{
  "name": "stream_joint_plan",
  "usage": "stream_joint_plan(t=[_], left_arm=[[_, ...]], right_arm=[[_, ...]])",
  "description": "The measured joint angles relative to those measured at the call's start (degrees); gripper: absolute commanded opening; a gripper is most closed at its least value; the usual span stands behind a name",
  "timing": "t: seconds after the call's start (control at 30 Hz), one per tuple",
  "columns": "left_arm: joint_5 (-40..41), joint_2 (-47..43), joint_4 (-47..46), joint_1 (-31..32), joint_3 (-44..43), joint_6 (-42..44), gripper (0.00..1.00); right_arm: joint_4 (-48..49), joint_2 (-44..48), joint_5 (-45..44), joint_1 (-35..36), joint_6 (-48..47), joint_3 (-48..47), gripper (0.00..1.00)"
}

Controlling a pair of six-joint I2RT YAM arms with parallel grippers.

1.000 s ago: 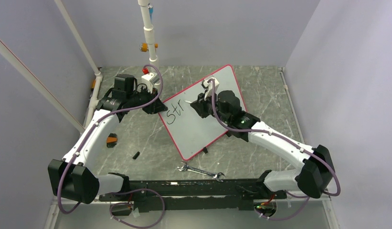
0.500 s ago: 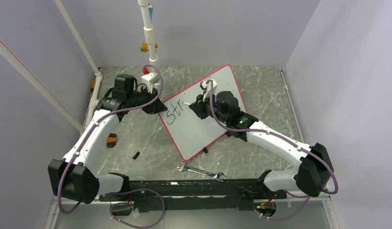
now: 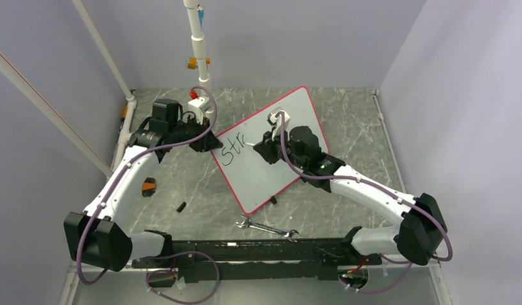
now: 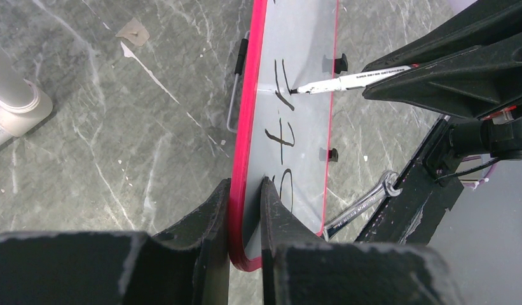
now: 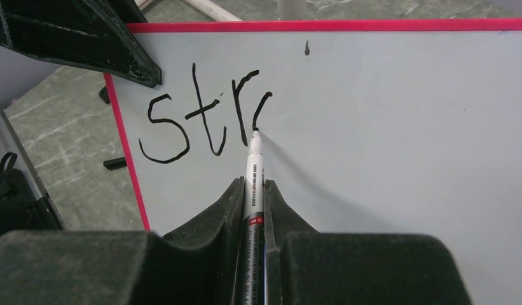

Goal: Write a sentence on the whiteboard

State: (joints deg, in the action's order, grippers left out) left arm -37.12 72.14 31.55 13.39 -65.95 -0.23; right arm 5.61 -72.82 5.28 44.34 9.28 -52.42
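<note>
1. Two arms meet at the board point(image 3: 271, 181) in the top view. It stands at a slant at mid-frame on the table point(image 3: 360, 121), its long axis rising from centre-left to upper right. The left claw point(image 3: 207, 145) sits at the board's left corner, clenched on the red rim. The right claw point(image 3: 258, 147) hangs over the board's left half, clenched on a marker point(image 3: 250, 145) that points to the left of the frame. The lettering point(image 3: 233, 151), "Str", lies between the two claws and runs along the long axis. A wrench point(image 3: 267, 227) lies on the table below the board, close to its lower corner.

2. Left wrist view: the left claw point(image 4: 245, 187) at bottom centre has one finger on each side of the rim, gripping it. The board point(image 4: 306, 114) stretches from the claw up to the top edge. The lettering point(image 4: 280, 136) climbs the frame just above the claw. The marker point(image 4: 353, 79) enters from the upper right, its tip touching the board at the topmost stroke.

3. Right wrist view: the right claw point(image 5: 253, 187) at bottom centre is clenched on the marker point(image 5: 253, 165), which points up the frame. Its tip touches the board point(image 5: 398, 127) at the foot of a short curved stroke just right of "Str" point(image 5: 201, 121). The lettering reads from left to right across the upper left of the frame. The left claw point(image 5: 118, 57) covers the board's upper left corner.
</note>
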Motion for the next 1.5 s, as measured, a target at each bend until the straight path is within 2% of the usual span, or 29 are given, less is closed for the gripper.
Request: stream_joint_plan(t=[0.93,1.5], left_arm=[[0.55,0.0,0.46,0.0,0.07,-0.39,0.0],[0.37,0.0,0.39,0.15,0.04,-0.35,0.0]], right_arm=[[-2.16,-3.28,-3.34,-0.07,1.05,-5.66,0.0],[-2.95,-0.55,-3.89,-1.53,1.03,-5.66,0.0]])
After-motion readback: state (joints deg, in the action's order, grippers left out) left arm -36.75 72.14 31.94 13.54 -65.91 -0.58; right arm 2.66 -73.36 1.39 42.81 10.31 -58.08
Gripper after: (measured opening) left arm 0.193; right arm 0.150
